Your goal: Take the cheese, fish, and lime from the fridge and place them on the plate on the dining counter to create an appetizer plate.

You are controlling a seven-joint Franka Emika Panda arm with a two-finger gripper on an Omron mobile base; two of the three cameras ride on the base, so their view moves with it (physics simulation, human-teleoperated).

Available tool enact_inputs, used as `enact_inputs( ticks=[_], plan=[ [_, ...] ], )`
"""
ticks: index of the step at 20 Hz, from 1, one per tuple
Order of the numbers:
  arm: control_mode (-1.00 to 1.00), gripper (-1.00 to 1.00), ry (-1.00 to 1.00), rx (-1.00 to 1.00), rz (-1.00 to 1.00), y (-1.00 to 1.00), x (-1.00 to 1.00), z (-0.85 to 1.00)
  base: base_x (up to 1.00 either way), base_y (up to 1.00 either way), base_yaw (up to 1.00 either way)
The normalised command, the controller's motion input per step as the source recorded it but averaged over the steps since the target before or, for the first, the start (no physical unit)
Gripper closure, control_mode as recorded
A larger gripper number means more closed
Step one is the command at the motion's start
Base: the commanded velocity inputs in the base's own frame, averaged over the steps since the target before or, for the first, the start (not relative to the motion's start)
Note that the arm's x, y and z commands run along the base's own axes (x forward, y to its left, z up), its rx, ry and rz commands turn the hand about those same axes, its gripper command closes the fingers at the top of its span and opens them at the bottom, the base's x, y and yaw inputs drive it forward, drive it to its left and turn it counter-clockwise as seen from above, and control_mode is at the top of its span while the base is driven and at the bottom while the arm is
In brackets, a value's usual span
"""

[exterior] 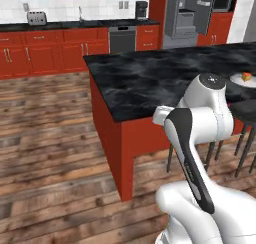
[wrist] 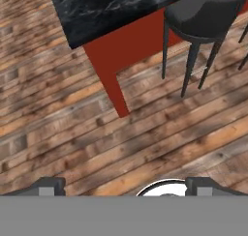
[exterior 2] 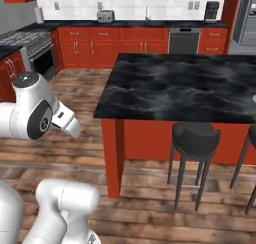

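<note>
1. Two dark fingertips (wrist: 48,185) of the gripper (wrist: 127,186) stand wide apart over the plank floor (wrist: 58,128), open, with nothing between them.
2. Just beyond them is the near corner of the dining counter (exterior: 150,73), black marble on a red base, with a black stool (wrist: 203,17) tucked against its near side.
3. At the counter's far right sits the plate (exterior: 239,80), and the cheese (exterior: 246,77) already lies on it.
4. Against the far wall the fridge (exterior: 192,10) stands with a door swung open.
5. Left of it run red cabinets (exterior: 50,50), a toaster (exterior: 36,18) and a coffee maker (exterior: 141,9).
6. I cannot make out the fish or the lime.
</note>
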Motion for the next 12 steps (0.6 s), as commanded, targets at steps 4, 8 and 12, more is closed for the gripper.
enact_inputs(
  ticks=[4,8,12],
  plan=[
    [1.0,-1.0,0.0,0.0,0.0,0.0,0.0,0.0,0.69,1.0,0.0],
    [1.0,-1.0,0.0,0.0,0.0,0.0,0.0,0.0,1.0,1.0,-0.01],
    [1.0,-1.0,0.0,0.0,0.0,0.0,0.0,0.0,1.0,0.99,-0.22]
  ],
)
